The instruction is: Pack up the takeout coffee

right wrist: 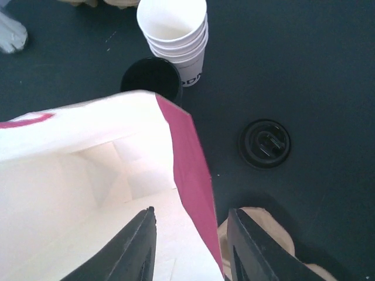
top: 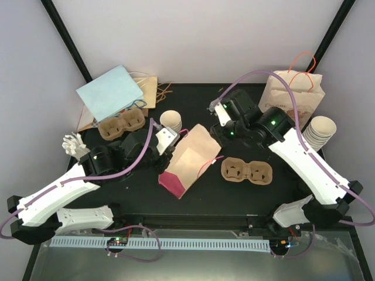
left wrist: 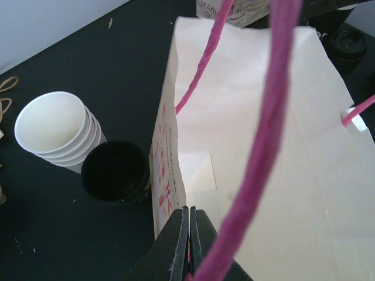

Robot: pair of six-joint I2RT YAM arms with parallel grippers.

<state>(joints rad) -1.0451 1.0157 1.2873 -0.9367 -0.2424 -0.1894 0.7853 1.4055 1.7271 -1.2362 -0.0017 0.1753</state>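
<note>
A cream paper bag (top: 190,159) with pink side walls and pink cord handles stands open in the middle of the table. My left gripper (left wrist: 189,219) is shut on the bag's near rim, beside a pink handle (left wrist: 263,146). My right gripper (right wrist: 192,211) is open, its jaws astride the bag's pink side wall (right wrist: 190,158) without clamping it. Beside the bag stand a stack of white paper cups (right wrist: 174,26) and a black cup (right wrist: 151,79). A black lid (right wrist: 265,143) lies flat on the table. A cardboard cup carrier (top: 247,171) lies right of the bag.
A second carrier (top: 121,124) and a blue bag (top: 111,92) sit at the back left. A brown printed bag (top: 291,93) and another cup stack (top: 321,132) are at the back right. A white crumpled thing (top: 75,143) lies at the left edge.
</note>
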